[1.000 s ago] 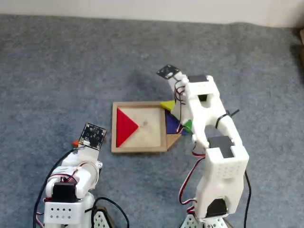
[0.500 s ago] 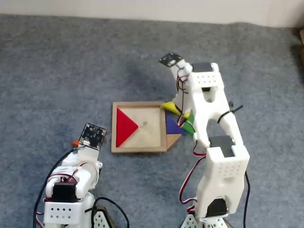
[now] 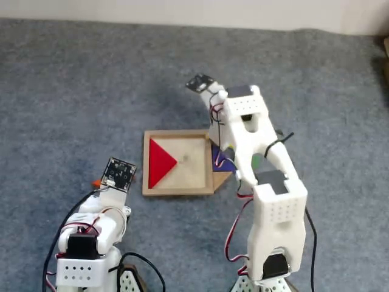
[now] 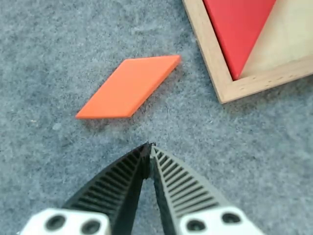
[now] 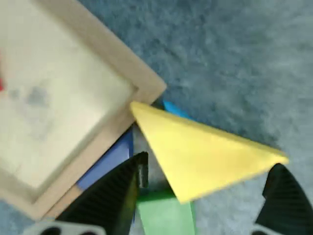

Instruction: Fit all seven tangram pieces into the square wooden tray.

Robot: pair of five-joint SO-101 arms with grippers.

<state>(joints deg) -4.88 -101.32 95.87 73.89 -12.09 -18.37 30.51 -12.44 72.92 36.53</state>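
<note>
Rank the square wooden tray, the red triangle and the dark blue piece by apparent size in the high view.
1. square wooden tray, largest
2. red triangle
3. dark blue piece, smallest, though the right arm hides part of it

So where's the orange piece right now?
On the carpet left of the wooden tray in the high view, the orange piece lies just ahead of the left gripper.

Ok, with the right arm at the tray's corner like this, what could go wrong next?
The yellow triangle lies loose between the right gripper's open fingers, so it could twist or slip. Its corner hangs over the tray rim and might catch when moved. The blue piece and green piece crowd the tray just below and could get shoved.
</note>
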